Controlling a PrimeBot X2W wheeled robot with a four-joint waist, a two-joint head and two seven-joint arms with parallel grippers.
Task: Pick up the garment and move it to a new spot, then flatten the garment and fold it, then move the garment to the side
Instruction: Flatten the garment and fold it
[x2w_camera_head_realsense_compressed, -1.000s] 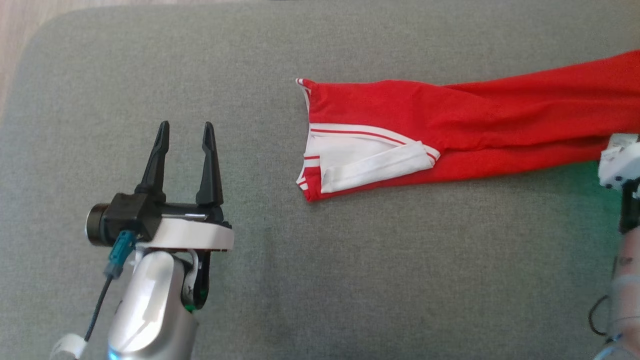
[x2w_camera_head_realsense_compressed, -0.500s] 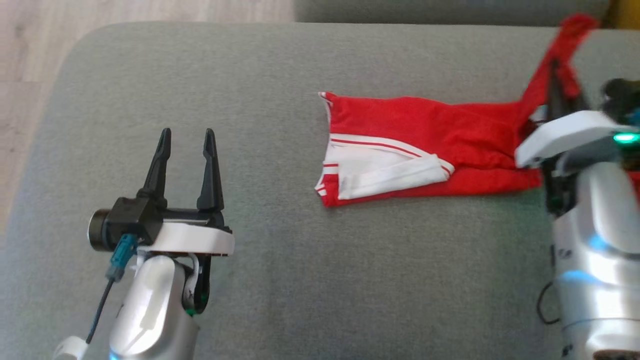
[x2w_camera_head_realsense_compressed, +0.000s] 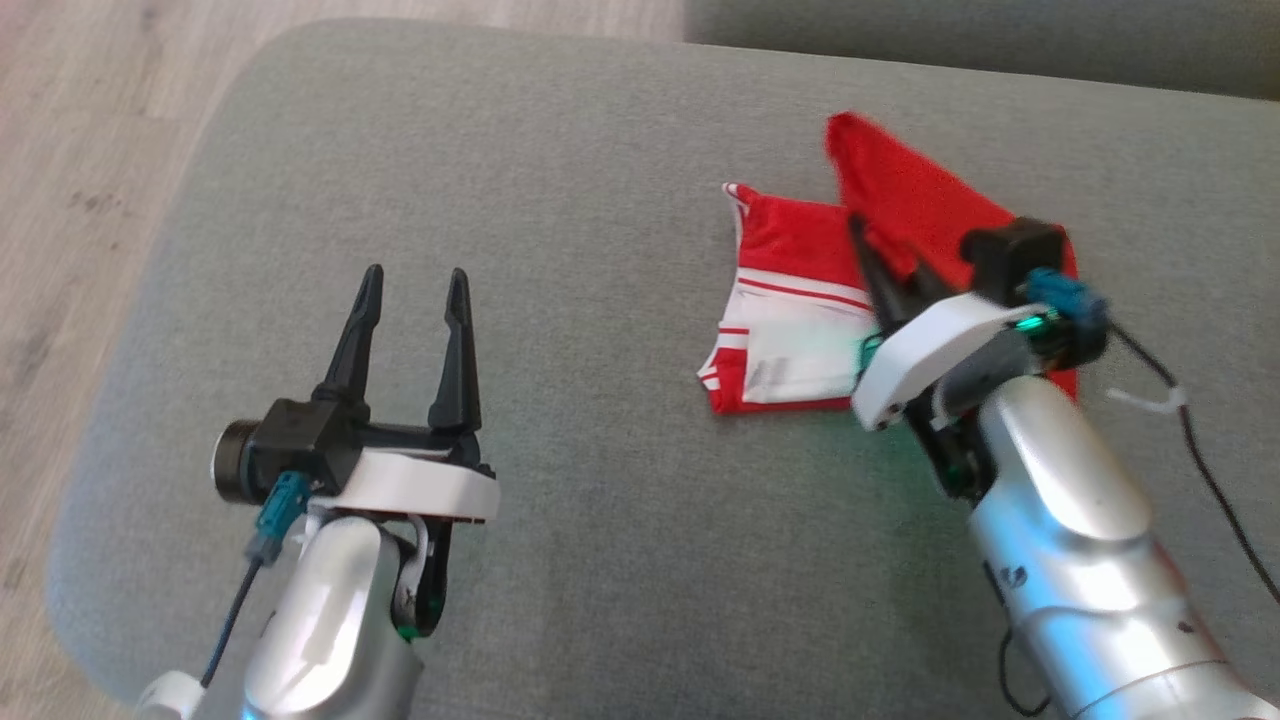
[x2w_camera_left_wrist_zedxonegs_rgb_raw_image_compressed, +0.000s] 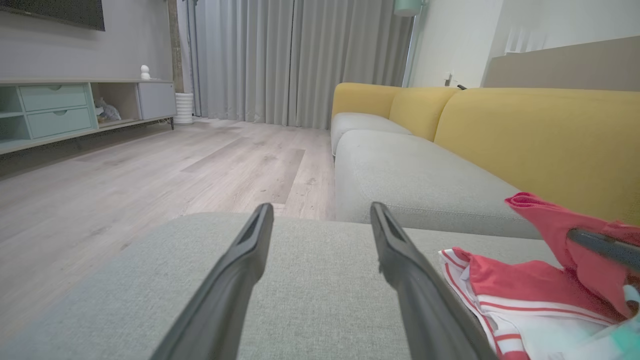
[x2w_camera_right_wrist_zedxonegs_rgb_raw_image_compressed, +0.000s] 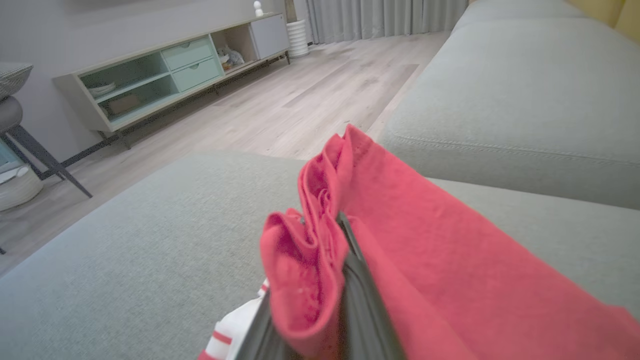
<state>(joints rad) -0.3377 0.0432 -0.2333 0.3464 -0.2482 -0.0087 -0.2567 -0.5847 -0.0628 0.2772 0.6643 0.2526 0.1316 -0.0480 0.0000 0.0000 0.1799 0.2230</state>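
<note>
- Edges: the garment (x2w_camera_head_realsense_compressed: 800, 300) lies on the right half of the grey cushion (x2w_camera_head_realsense_compressed: 600, 120), inside every edge of it. Its striped end points toward the robot's left.
- Right gripper (x2w_camera_right_wrist_zedxonegs_rgb_raw_image_compressed: 344, 225): jaws closed on a bunched red fold of the garment, which they hold raised above the cushion. The rest of the cloth trails down to the flat part.
- Left gripper (x2w_camera_head_realsense_compressed: 415, 272): jaws spread wide and holding nothing. It hovers over the left front area of the cushion, well apart from the garment.
- Open room: bare cushion lies between the two grippers, along the far edge, and across the near side in front of the garment.
- A thin black cable (x2w_camera_head_realsense_compressed: 1190, 430) loops out from the right wrist over the cushion.
- Materials: the garment is soft red knit with a white panel and thin red-and-white stripes at one end (the panel is creased and partly folded over itself). The raised fold stands in a ridge with gathered pleats beside the jaws.
- The cushion is a coarse grey weave with broadly rounded corners.
- Room: pale wood-plank floor (x2w_camera_head_realsense_compressed: 80, 150) borders the cushion's left side.
- A grey sofa seat (x2w_camera_left_wrist_zedxonegs_rgb_raw_image_compressed: 400, 170) with yellow backrests (x2w_camera_left_wrist_zedxonegs_rgb_raw_image_compressed: 525, 135) stands just beyond the far edge.
- Grey curtains (x2w_camera_left_wrist_zedxonegs_rgb_raw_image_compressed: 300, 60) hang at the back, and a low cabinet (x2w_camera_left_wrist_zedxonegs_rgb_raw_image_compressed: 50, 110) with pale green drawers runs along the wall.
</note>
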